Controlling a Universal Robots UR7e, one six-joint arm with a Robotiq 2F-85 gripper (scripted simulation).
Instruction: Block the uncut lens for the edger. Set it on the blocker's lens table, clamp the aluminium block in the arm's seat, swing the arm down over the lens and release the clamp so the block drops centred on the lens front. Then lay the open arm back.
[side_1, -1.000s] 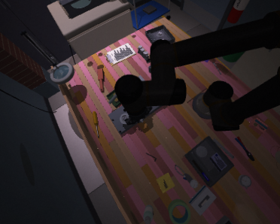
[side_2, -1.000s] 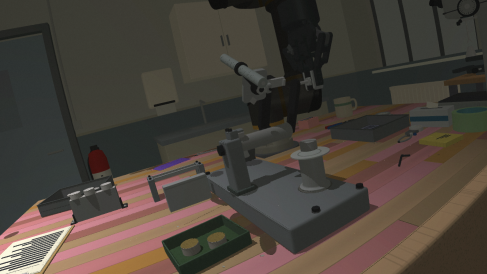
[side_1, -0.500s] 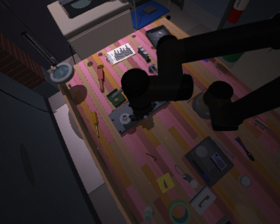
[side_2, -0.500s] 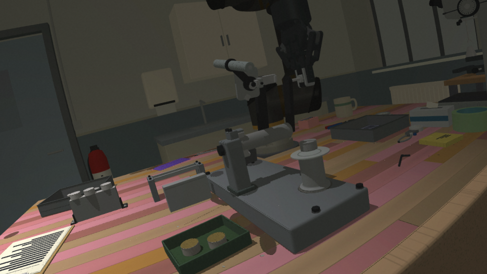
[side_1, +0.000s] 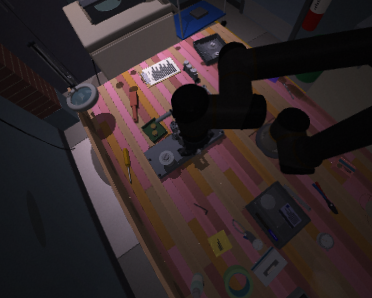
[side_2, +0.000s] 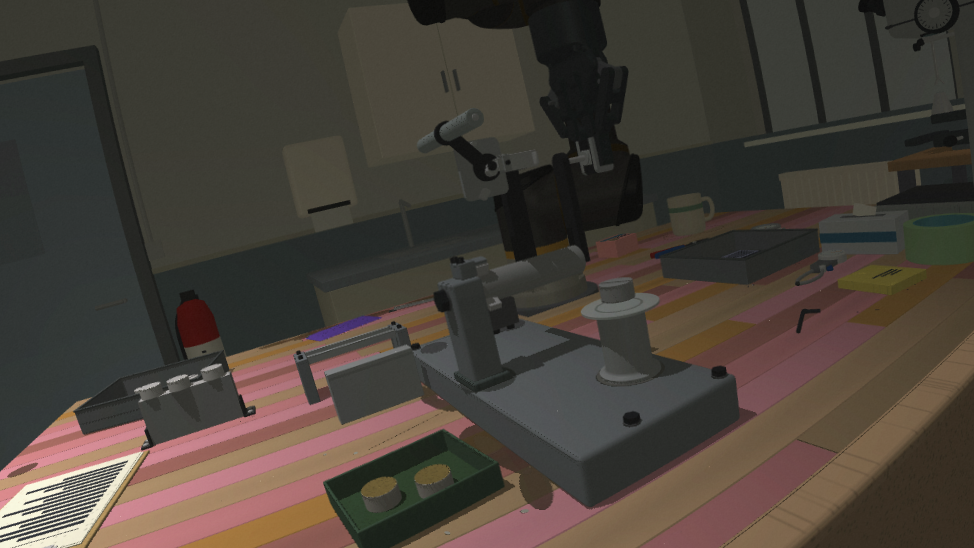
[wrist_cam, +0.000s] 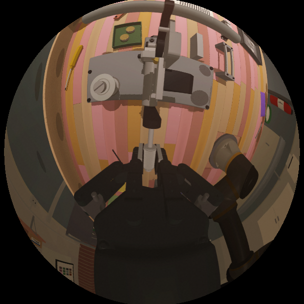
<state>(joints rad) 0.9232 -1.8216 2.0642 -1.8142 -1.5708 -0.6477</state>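
The blocker (side_1: 172, 156) (side_2: 579, 402) (wrist_cam: 150, 80) is partly hidden under my arm in the side camera. It is a grey base on the striped bench. On its lens table sits the clear lens (side_2: 620, 308) (wrist_cam: 102, 87) with the aluminium block (side_2: 616, 290) (wrist_cam: 102, 85) on top of it. The blocker's swing arm (side_2: 477, 170) (wrist_cam: 154, 56) stands raised above its pivot post (side_2: 470, 320). A knurled handle (side_2: 453, 129) sticks out of the arm's head. My gripper (side_2: 591, 158) (wrist_cam: 149, 160) is closed on the arm's knurled grip (wrist_cam: 149, 160).
A grey tray (side_2: 739, 253) lies behind the blocker on the right. A green tray with two brass-topped blocks (side_2: 415, 491) (wrist_cam: 127, 34) sits in front of the base. A rack of blocks (side_2: 184, 399), a small frame (side_2: 354, 354), a yellow screwdriver (side_1: 127, 164) and a mug (side_2: 688, 212) stand around.
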